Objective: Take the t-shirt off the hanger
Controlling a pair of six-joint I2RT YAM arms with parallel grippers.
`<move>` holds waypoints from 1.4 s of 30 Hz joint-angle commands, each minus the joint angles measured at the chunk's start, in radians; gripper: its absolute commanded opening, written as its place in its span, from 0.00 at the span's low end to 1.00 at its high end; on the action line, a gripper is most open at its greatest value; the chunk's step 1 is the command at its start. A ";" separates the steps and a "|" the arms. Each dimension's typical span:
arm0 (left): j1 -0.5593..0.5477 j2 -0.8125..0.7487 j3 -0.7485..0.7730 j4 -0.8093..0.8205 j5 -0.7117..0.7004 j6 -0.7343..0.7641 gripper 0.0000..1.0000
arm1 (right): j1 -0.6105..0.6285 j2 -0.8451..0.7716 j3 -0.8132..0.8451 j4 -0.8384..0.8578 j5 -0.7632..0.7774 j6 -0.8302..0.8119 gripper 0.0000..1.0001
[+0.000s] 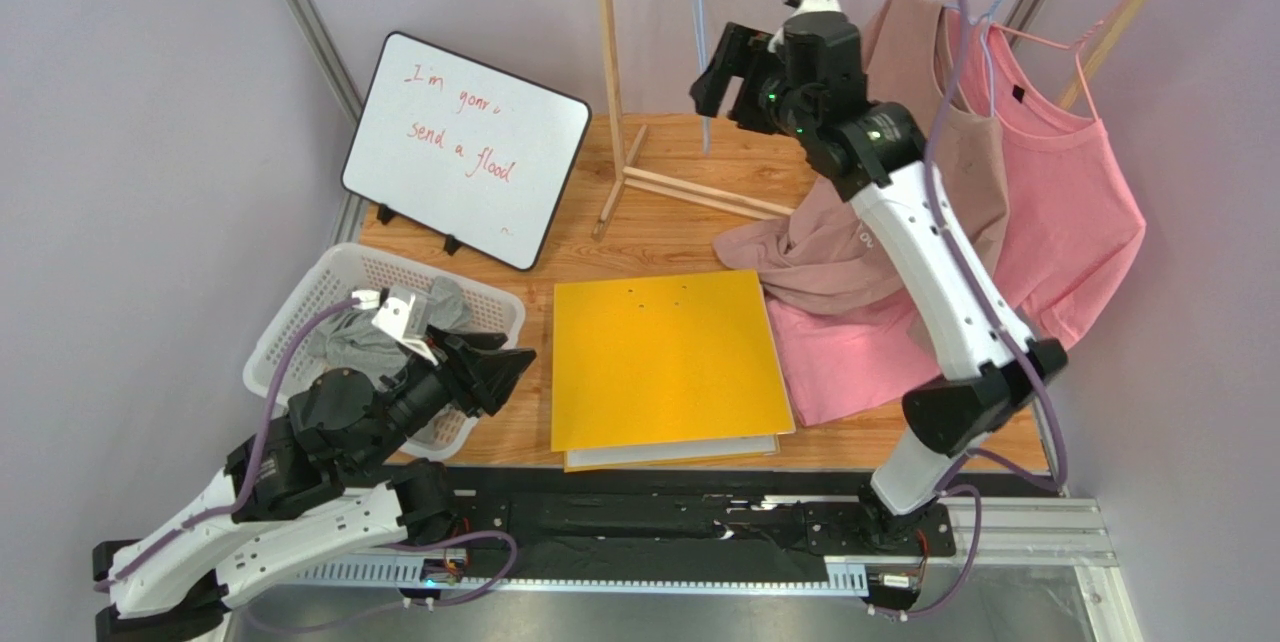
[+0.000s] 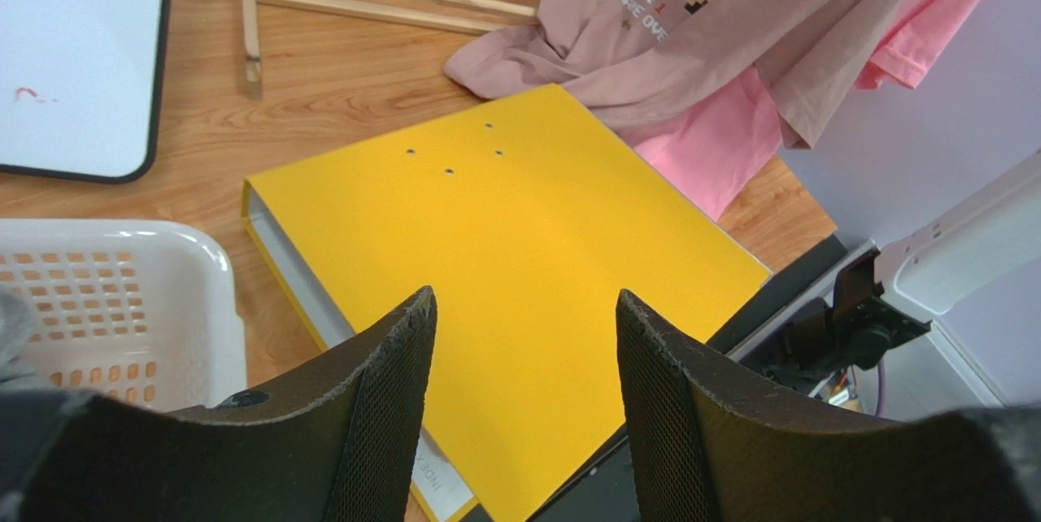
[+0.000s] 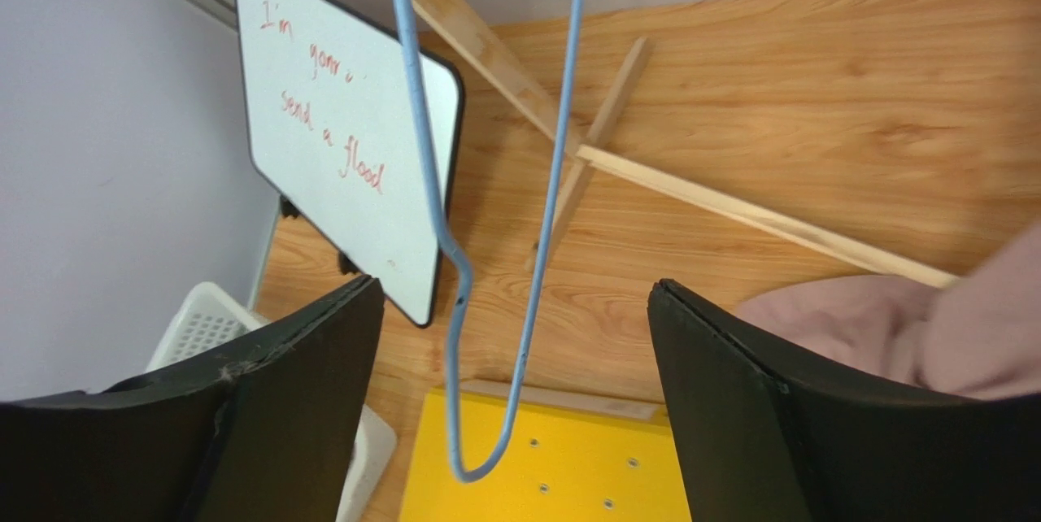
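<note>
A mauve t-shirt [image 1: 962, 170] with a pixel print [image 2: 721, 10] hangs near the rack behind my right arm. Its lower part is bunched on the table [image 1: 819, 260]. A pink t-shirt [image 1: 1067, 207] hangs on a pink hanger [image 1: 1052, 42] to its right. A bare blue wire hanger [image 1: 696, 12] hangs at the rack's left. My right gripper [image 1: 726, 80] is raised beside it, open and empty. In the right wrist view the blue hanger [image 3: 455, 266] hangs between the spread jaws [image 3: 513, 290]. My left gripper [image 1: 511, 368] is open and empty, raised near the basket.
The wooden rack's post [image 1: 609, 57] and floor struts [image 1: 706, 192] stand at the back. A whiteboard [image 1: 463, 147] leans at the back left. A white basket [image 1: 323, 327] holding grey cloth sits at the left. The yellow binder [image 1: 666, 357] lies mid-table.
</note>
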 commanded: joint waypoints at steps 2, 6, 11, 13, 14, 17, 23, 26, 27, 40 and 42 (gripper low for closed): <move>-0.001 0.063 -0.030 0.092 0.068 -0.024 0.62 | -0.001 -0.206 -0.029 -0.089 0.203 -0.171 0.83; -0.003 0.092 -0.037 0.121 0.098 -0.033 0.62 | -0.031 -0.319 -0.059 -0.089 0.353 -0.234 0.80; -0.003 0.095 -0.037 0.118 0.118 -0.038 0.62 | -0.177 -0.378 -0.036 -0.089 0.395 -0.271 0.77; -0.003 0.090 -0.037 0.115 0.119 -0.041 0.62 | -0.244 -0.375 -0.030 -0.098 0.354 -0.265 0.77; -0.003 0.089 -0.037 0.109 0.122 -0.045 0.62 | -0.314 -0.370 -0.023 -0.110 0.329 -0.259 0.77; -0.003 0.089 -0.035 0.101 0.124 -0.052 0.61 | -0.440 -0.352 -0.029 -0.109 0.215 -0.230 0.77; -0.003 0.138 0.008 0.081 0.145 -0.036 0.61 | -0.600 -0.307 -0.079 -0.020 -0.023 -0.205 0.70; -0.003 0.164 0.032 0.083 0.154 -0.027 0.61 | -0.648 -0.275 -0.082 -0.005 -0.199 -0.151 0.62; -0.003 0.170 0.037 0.081 0.159 -0.024 0.61 | -0.651 -0.278 -0.101 0.008 -0.220 -0.144 0.60; -0.001 0.176 -0.009 0.134 0.176 -0.067 0.61 | -0.654 -0.319 -0.220 0.178 -0.479 -0.019 0.34; -0.003 0.179 -0.008 0.132 0.173 -0.067 0.61 | -0.656 -0.324 -0.242 0.212 -0.504 0.000 0.33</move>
